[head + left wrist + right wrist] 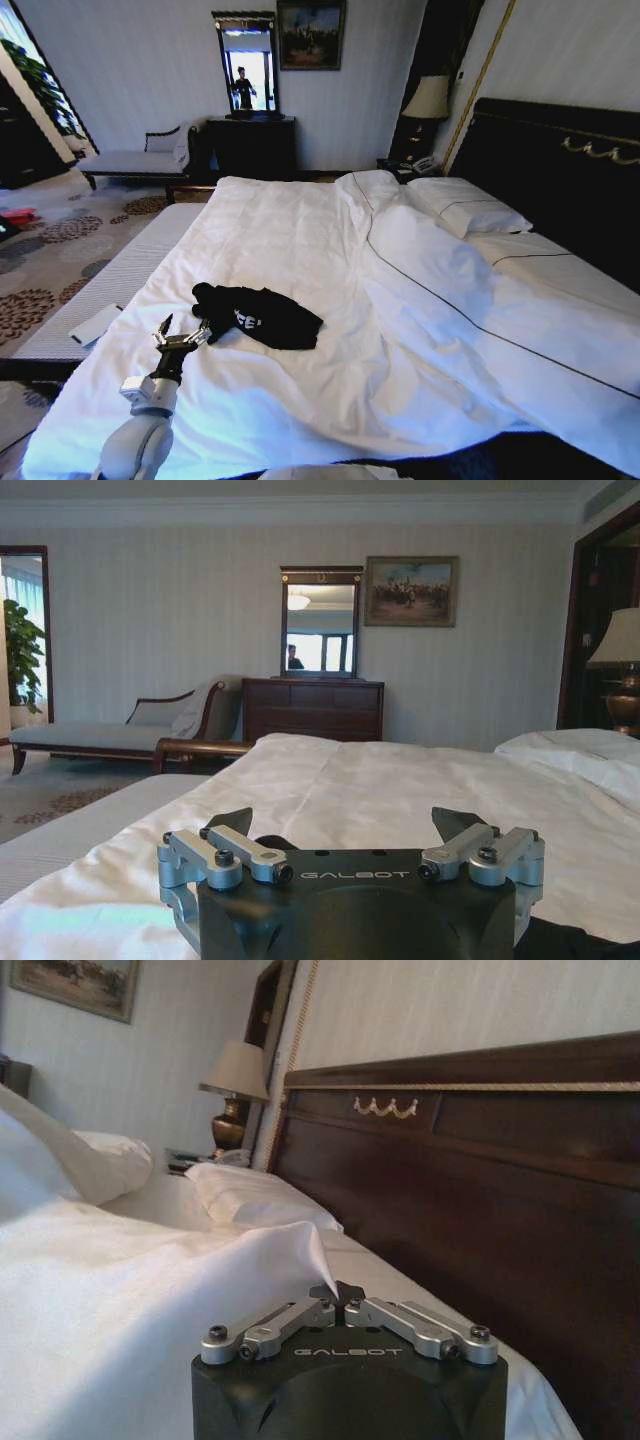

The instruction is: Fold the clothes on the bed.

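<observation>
The clothes, a crumpled black T-shirt [262, 318] with white lettering, lie on the bed's white duvet [300, 240] toward the near left. My left gripper [182, 334] hovers just left of the shirt's nearest bunch, open, with nothing between its fingers. In the left wrist view the left gripper [345, 832] is spread wide over the duvet, and dark fabric [272, 841] shows just beyond its palm. My right gripper [337, 1292] is shut, low over the duvet [120, 1300] beside the dark headboard [480, 1190]. Its tips pinch a raised duvet fold.
A grey bench [110, 285] runs along the bed's left side with a flat white card [95, 323] on it. Pillows [465, 208] lie at the headboard [560, 170]. A chaise [135, 160], a dresser [250, 145] and a lamp [428, 100] stand along the far wall.
</observation>
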